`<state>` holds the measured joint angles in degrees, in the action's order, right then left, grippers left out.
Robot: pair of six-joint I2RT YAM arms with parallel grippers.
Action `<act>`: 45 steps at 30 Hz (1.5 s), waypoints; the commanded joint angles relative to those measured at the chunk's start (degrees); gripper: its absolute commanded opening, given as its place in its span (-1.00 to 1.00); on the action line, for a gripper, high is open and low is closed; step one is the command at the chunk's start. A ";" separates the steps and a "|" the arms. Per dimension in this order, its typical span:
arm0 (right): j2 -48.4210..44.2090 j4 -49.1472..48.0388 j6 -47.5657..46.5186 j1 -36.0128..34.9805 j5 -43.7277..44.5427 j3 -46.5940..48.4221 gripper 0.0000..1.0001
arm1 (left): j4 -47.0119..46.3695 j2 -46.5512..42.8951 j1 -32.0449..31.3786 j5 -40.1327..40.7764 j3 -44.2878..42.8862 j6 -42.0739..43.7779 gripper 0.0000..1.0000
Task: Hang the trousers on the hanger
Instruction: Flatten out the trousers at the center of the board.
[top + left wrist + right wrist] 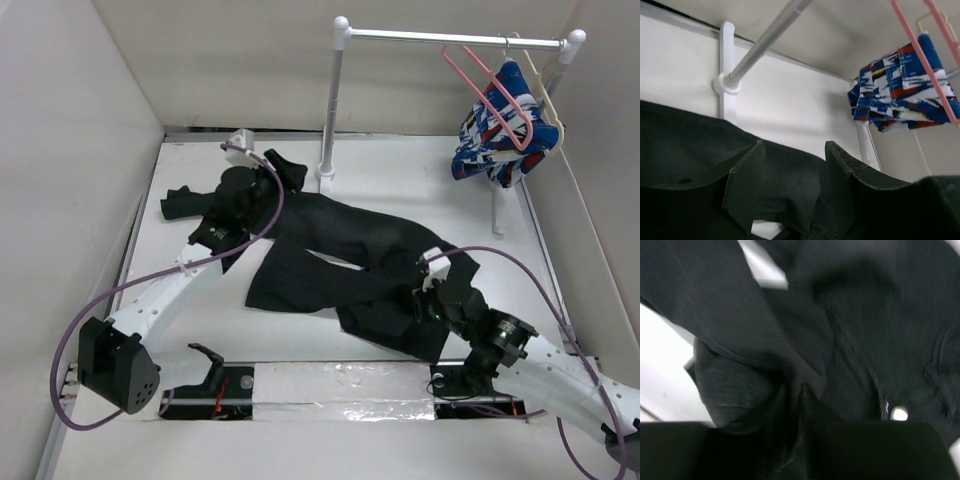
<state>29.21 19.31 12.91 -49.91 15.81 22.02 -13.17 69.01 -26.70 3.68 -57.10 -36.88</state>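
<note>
The black trousers [340,245] lie spread across the table from back left to front right. My left gripper [272,182] is high over their back-left end. In the left wrist view its fingers [745,180] stand apart, so the gripper [794,150] is open, with black cloth [685,145] lying between and under them. My right gripper [412,300] is at the front-right end, and in its wrist view it [794,390] is shut on a raised fold of the trousers [855,315] near a pale button [898,413]. The pink hanger [492,92] hangs on the rail and also shows in the left wrist view [922,57].
A white rail [450,38] on two posts stands at the back right. A cream hanger [549,100] on it carries a blue, white and red patterned garment [498,148], which also shows in the left wrist view [900,92]. White walls close in left, back and right.
</note>
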 commanded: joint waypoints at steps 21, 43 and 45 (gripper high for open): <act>14.03 -7.88 -7.98 0.25 -1.31 15.16 -0.90 | 27.76 -36.31 -4.33 14.52 35.91 -11.63 -0.79; 9.90 -9.73 -9.39 1.92 -5.97 10.76 -0.18 | 21.96 2.49 -12.50 28.39 24.59 -11.98 0.07; 9.64 -6.75 -9.04 1.92 -6.06 11.64 -0.18 | 19.94 4.89 -12.50 28.92 24.49 -12.42 0.09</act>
<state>39.24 12.29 4.05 -48.36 10.70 32.75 7.90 71.61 -38.96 28.29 -30.70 -47.44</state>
